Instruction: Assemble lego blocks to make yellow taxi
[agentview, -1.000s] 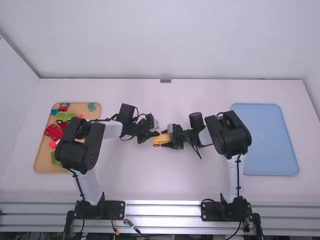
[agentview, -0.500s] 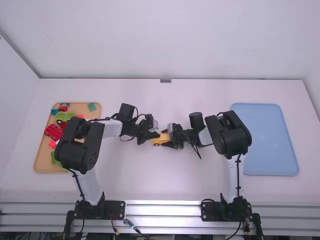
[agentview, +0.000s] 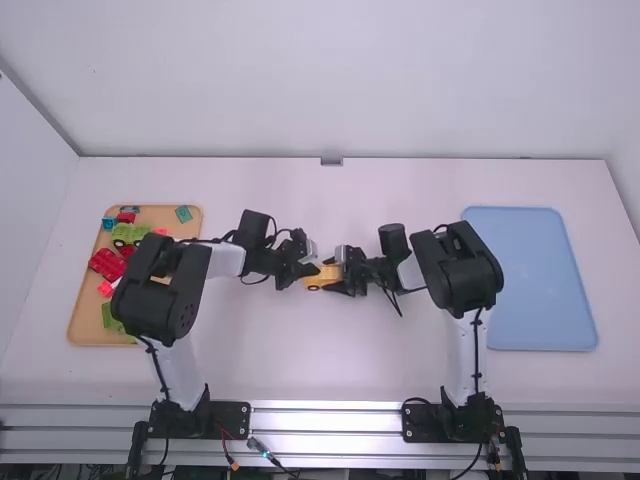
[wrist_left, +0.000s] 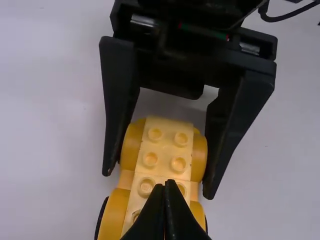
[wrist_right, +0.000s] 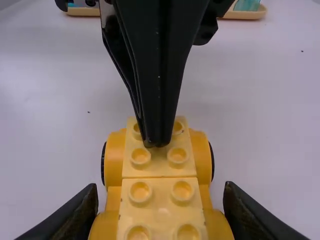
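High view, yellow taxi (agentview: 319, 279) near ctr. of white tbl. (agentview: 270, 350), L gripper (agentview: 313, 268) fingers together, tips at taxi studs (wrist_right: 140, 157) (ref. R wrist view), R gripper (agentview: 333, 279) clamped on taxi sides, tan tray (agentview: 86, 326) w/ blocks (agentview: 107, 264) L, blue tray (agentview: 535, 290) R.

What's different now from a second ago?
Hardly anything: I see no clear movement, and nothing was taken or let go. The right gripper still holds the yellow car by its sides; the left gripper stays shut at its top.

White links — black joints, thin black cables
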